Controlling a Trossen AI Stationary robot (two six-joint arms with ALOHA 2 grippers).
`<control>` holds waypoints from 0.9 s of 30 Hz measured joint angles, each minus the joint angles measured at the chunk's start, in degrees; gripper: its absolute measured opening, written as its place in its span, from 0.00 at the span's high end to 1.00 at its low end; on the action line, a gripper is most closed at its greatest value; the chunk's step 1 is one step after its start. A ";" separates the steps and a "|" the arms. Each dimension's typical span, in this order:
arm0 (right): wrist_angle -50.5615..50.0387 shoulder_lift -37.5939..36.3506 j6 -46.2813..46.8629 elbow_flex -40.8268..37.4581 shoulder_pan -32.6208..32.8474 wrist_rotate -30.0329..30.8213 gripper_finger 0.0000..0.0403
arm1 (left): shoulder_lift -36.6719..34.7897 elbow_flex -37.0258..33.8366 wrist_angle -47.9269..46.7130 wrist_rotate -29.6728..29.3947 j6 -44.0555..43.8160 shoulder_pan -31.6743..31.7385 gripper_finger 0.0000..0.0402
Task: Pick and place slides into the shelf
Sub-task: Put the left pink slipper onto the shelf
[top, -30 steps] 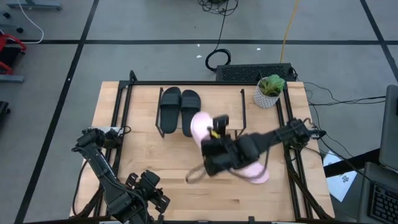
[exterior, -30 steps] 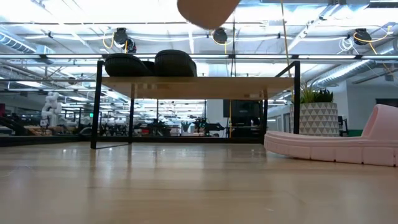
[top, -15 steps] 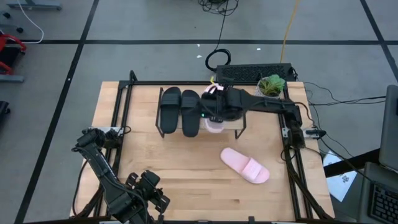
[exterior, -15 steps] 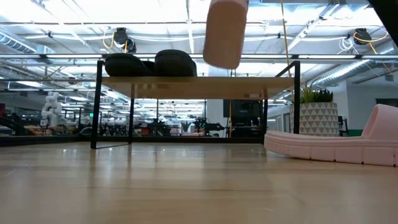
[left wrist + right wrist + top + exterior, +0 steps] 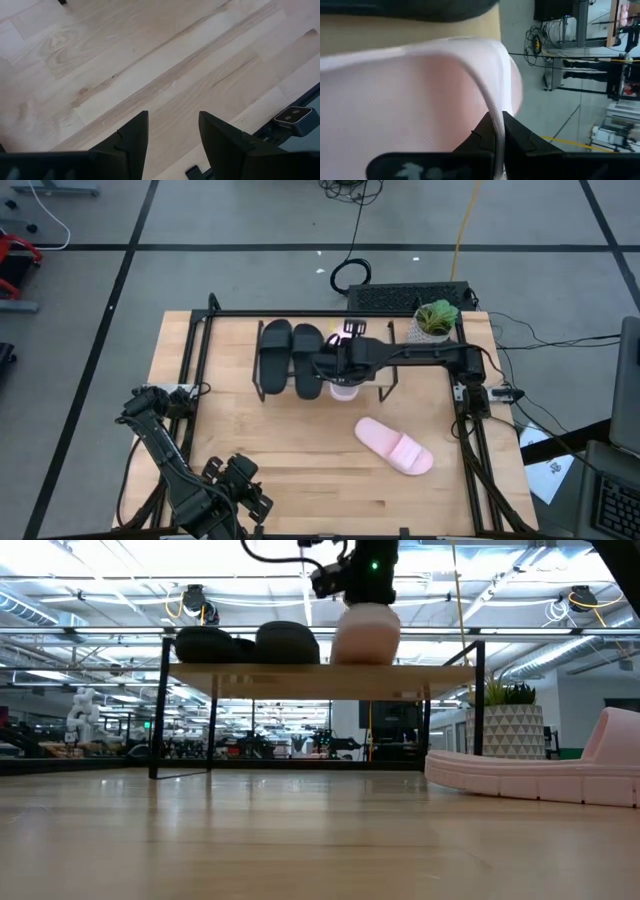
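At the bottom left of the high view the left gripper (image 5: 238, 492) waits low over the table (image 5: 230, 430), its fingers (image 5: 131, 136) parted with nothing between them and only bare planks beneath. In the lower right of centre a pale pink slide (image 5: 394, 446) lies flat on the table, well apart from the shelf (image 5: 320, 675). Farther up, at the frame's centre, the right arm reaches across from the right; the right gripper (image 5: 333, 366) is clenched on the strap of the second pink slide (image 5: 365, 635), which rests on the shelf top just beside the black pair (image 5: 290, 357). At the upper right stands a potted plant (image 5: 433, 326).
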 joint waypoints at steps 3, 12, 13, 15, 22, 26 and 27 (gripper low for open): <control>2.81 0.00 -0.55 -2.12 -0.02 0.29 1.00 | 0.00 0.00 -0.02 0.00 0.07 -0.01 0.57; 11.28 0.00 -4.87 -2.83 0.97 0.02 1.00 | 0.00 0.02 -0.02 0.00 0.46 -0.02 0.57; 11.66 0.00 -5.35 -2.83 1.15 0.50 1.00 | 0.01 0.00 -0.01 0.00 0.46 -0.01 0.57; 12.09 0.00 -6.65 -2.83 1.31 1.58 1.00 | 0.00 0.00 -0.02 0.00 0.46 0.00 0.57; 12.59 0.02 -8.12 -2.83 0.76 2.18 1.00 | 0.00 0.00 -0.02 -0.02 0.44 0.00 0.57; 12.71 0.02 -8.36 -2.83 -0.02 3.47 1.00 | 0.00 0.00 -0.02 -0.02 0.42 0.00 0.57; 12.76 0.05 -8.40 -2.83 -0.19 3.43 1.00 | 0.01 0.00 -0.02 -0.02 0.42 -0.01 0.57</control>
